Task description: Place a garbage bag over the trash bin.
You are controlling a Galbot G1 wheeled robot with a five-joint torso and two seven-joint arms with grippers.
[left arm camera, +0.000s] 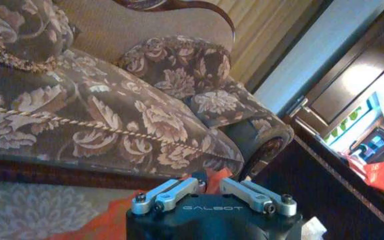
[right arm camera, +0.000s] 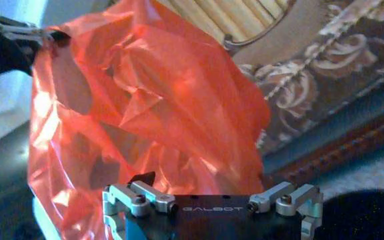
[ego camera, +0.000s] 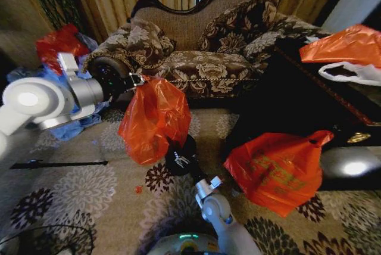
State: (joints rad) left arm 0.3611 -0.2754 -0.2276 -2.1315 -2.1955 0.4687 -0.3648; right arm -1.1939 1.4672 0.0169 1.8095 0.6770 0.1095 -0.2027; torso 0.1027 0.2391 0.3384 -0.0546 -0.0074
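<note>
Thin crinkly plastic, the garbage bag [ego camera: 155,118] hangs limp before the sofa [ego camera: 202,46], pinched by the left gripper [ego camera: 138,80]; light, floppy, best held at its rim. The right gripper [right arm camera: 212,202], jaws apparently spread, moves beside the trash bin [ego camera: 180,155].

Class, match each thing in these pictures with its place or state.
Things:
1. garbage bag
2. trash bin
3. left gripper
4. larger orange bag

Places or states:
A. on the carpet, below the hanging bag
B. shut on the bag's top edge
C. hanging in the air before the sofa
D. leaning against the dark cabinet

Pairs: 1-C, 2-A, 3-B, 4-D
</note>
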